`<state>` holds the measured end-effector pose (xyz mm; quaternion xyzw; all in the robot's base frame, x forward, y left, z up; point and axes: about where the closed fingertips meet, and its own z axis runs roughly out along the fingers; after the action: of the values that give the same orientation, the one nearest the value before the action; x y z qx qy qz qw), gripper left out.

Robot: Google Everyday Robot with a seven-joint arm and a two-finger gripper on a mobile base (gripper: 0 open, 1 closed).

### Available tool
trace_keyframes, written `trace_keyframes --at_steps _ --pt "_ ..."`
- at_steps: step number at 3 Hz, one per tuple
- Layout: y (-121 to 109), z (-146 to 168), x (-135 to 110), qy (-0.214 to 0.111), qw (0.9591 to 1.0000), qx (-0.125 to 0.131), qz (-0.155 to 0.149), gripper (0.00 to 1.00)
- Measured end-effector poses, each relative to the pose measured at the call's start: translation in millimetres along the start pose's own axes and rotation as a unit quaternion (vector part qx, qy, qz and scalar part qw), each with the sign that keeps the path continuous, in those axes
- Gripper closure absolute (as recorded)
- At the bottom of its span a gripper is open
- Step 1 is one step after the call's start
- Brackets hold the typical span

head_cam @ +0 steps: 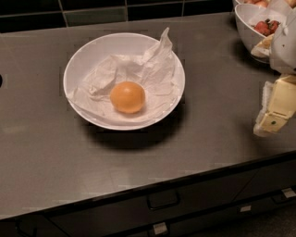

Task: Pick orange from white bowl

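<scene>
The gripper [269, 121] is way over at the right edge of the shot, hanging above the front right part of the counter [208, 139] and well apart from the bowl [99, 48]. It's released, wide open. Only its pale yellowish side shows from here, with a chunk of white arm casing above it.

The orange [127, 96] is sitting in the bowl, a touch in front of the middle. It's smooth, round, a pale orange-yellow, and a lot smaller than the bowl. It rests right on the paper [150, 69], with nothing else touching it.

The paper is white and crumpled and lines most of the inside. One corner pokes up past the back right rim. The back left of the bowl is bare and glossy.

The bowl itself is wide and shallow. It sits left of the middle of the dark grey counter and throws a shadow toward the front right.

Further out, up in the top right corner, there's a second bowl [247, 25], deeper and also white, with red fruit [266, 27] in it. The arm casing covers part of its right side.

Dark tiles [92, 14] run along the back. Below the counter's front edge you can see dark drawers [163, 199] with handles.
</scene>
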<state>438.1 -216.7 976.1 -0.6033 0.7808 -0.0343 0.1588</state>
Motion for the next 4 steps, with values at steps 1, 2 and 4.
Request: trace_keyframes --at_steps 1,2,4 --pt "0 0 0 0.000 1.0000 0.000 0.000 0.00" --pt "-3 -4 -23 -0.011 0.9996 0.002 -0.026 0.00" --pt "7 -4 -56 -0.054 0.9950 -0.005 -0.084 0.00"
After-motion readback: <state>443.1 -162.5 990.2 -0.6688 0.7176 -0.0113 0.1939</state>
